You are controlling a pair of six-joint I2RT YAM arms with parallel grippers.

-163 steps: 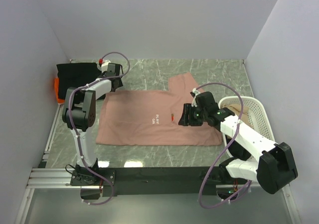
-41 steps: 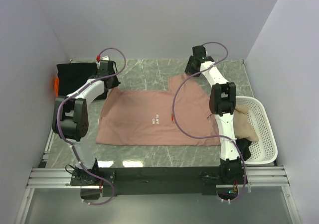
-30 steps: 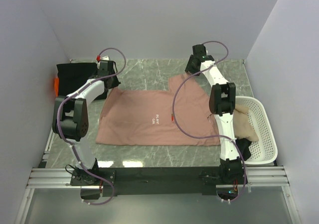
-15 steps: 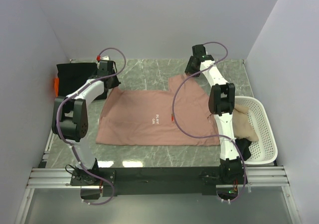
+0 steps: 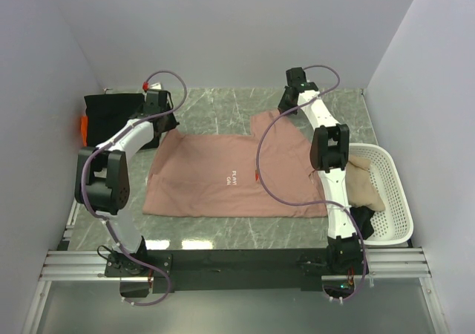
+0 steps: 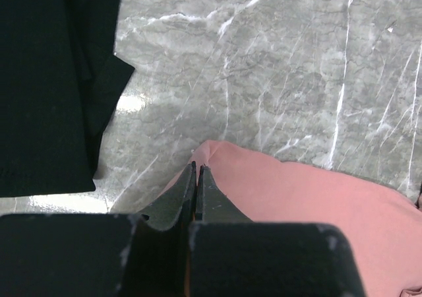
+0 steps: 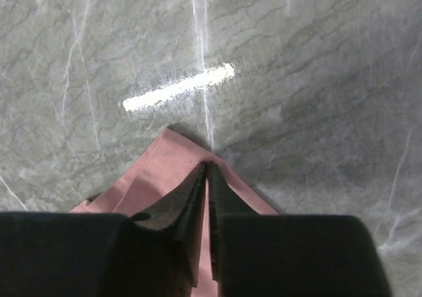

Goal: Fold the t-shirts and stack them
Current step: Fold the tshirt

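Well, the fold on the pink t-shirt is at its opening step. It lies spread flat across the middle of the marble surface, and I have hold of its far edge at two places. My left pincer is closed on the far-left corner, a small hump of pink cloth nipped at the tips. My right pincer has its fingers drawn together on the pointed corner at the far right.

Next, I judge, both corners must rise together and come toward the near hem at an even pace, so the cloth doubles over without skewing. A slip at either corner would spoil the crease.

The black t-shirt lies folded at the far left, with the orange t-shirt peeping from beneath it. The white basket stands at the right.

On the pink chest, small white lettering runs sideways. Its first line looks like "PLAY"; the second is too small to read.
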